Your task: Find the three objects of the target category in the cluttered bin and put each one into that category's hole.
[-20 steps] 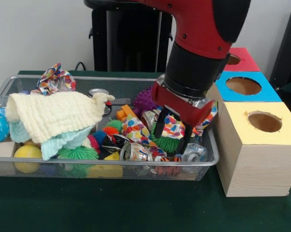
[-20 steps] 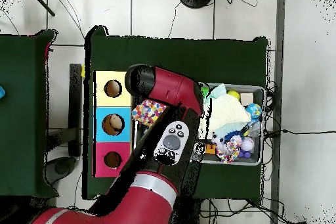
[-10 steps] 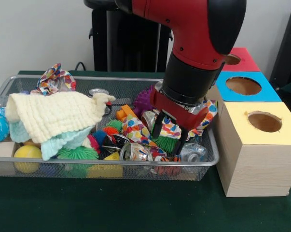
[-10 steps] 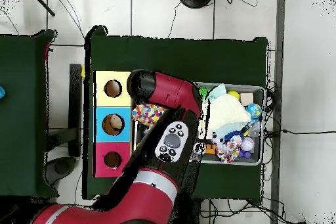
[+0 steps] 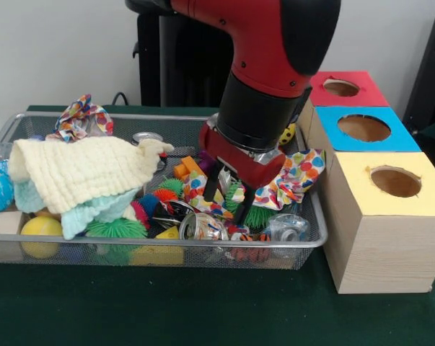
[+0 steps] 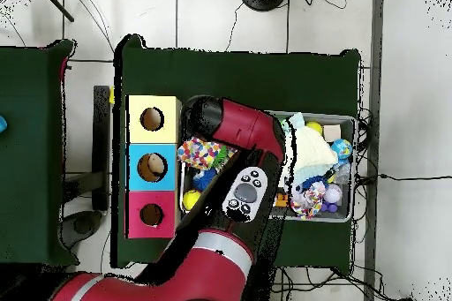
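on dark green table, wire bin, white wall behind

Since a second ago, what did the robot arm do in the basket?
The gripper slid sideways across the wire basket, away from the boxes, uncovering the spotted cloth at the basket's box end. Its fingers hang apart, holding nothing. The cream cloth and yellow box stayed put.

**A robotics lab test station**

A red and black robot arm works at a table under dark green cloth, with a wire bin of toys left of three wooden sorting boxes, on pale floor tiles with trailing cables
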`<state>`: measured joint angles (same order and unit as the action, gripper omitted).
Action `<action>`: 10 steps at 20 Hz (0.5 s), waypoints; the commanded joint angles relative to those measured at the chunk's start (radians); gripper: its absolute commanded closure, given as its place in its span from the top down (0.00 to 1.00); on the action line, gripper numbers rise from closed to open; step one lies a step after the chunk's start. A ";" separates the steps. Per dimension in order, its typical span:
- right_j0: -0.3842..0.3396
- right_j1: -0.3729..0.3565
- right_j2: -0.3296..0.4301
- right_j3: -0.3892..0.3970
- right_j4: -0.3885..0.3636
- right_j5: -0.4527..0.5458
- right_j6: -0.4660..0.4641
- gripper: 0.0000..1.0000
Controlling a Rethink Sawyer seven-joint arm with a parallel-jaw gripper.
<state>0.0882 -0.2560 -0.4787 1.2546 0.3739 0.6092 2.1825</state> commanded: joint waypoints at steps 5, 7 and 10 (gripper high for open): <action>0.020 0.077 0.071 0.201 0.004 -0.173 0.242 1.00; 0.016 0.093 0.083 0.211 0.022 -0.196 0.250 1.00; 0.016 0.114 0.095 0.221 0.045 -0.261 0.269 1.00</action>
<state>0.1071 -0.2227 -0.4803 1.3569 0.3772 0.4350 2.1825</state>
